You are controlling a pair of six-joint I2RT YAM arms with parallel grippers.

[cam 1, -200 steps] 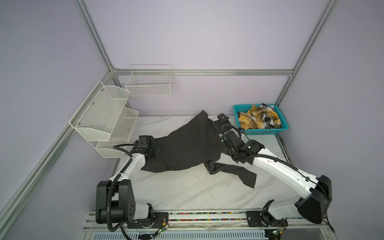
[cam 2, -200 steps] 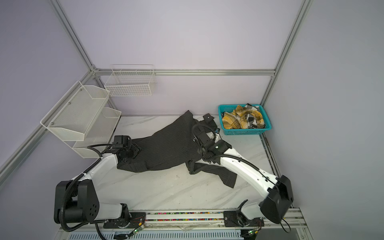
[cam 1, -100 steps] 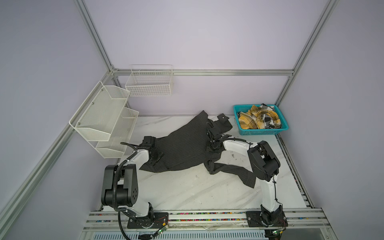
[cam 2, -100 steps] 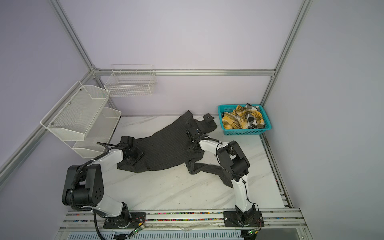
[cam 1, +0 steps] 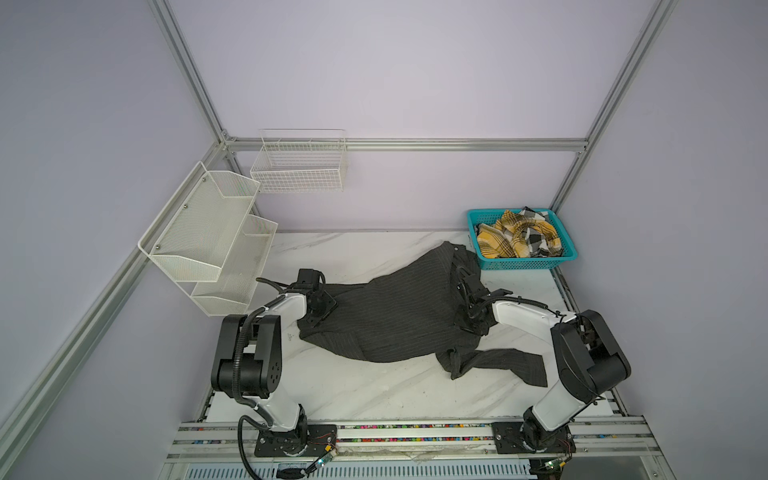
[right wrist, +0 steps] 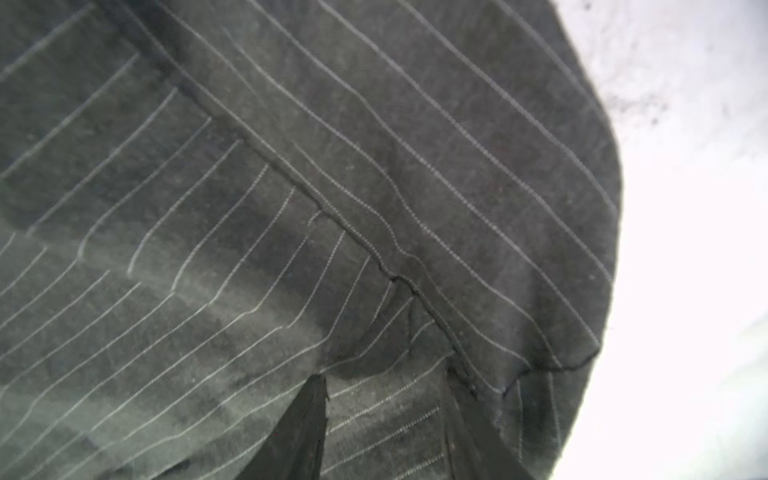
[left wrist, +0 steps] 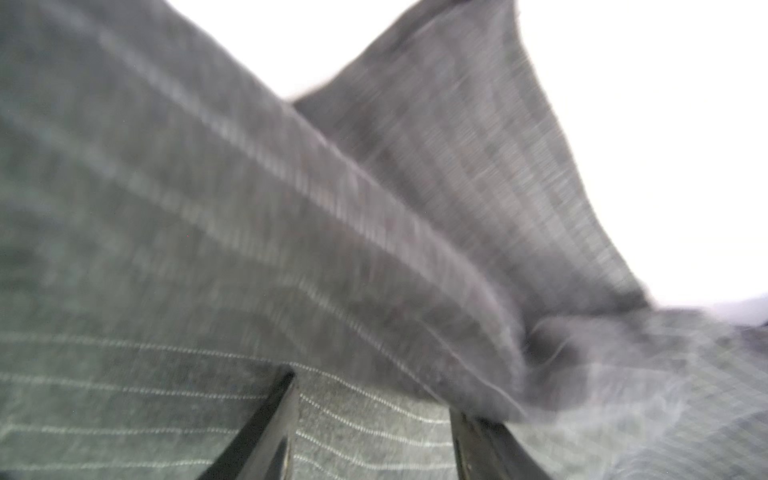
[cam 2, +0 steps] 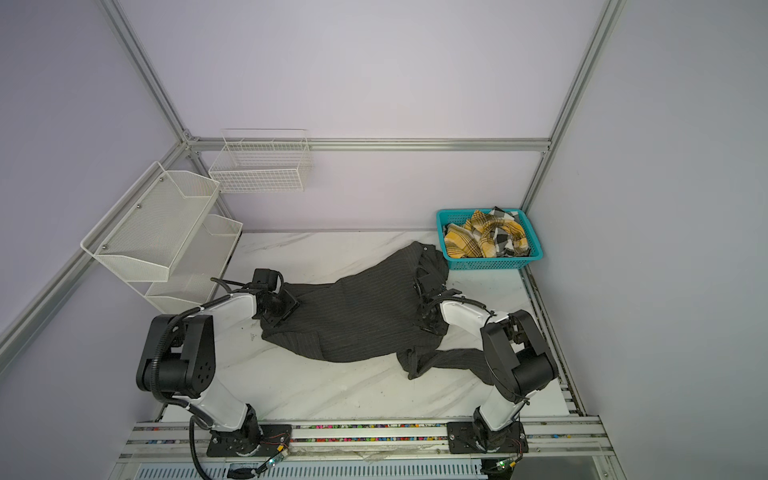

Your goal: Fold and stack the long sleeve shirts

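The left gripper [left wrist: 371,390] stands with its fingers partway apart. Pinstriped cloth fills the gap and a fold lies over one finger, but the left wrist view is too blurred to tell whether they pinch it. The right gripper [right wrist: 384,372] is partway open around a pucker of cloth beside a seam.

Both work on the charcoal pinstriped shirt [cam 1: 399,316], which lies spread across the middle of the marble table [cam 1: 374,395], with one sleeve [cam 1: 498,361] trailing toward the near right.

The left arm [cam 1: 286,305] has its elbow folded low at the near left, and its white forearm reaches far and rightward to the shirt's left edge. The right arm [cam 1: 523,316] bends at the near right, and its forearm stretches leftward onto the shirt's right side.

The plaid shirt [cam 1: 515,239] lies crumpled in the teal basket [cam 1: 528,262] at the far right.
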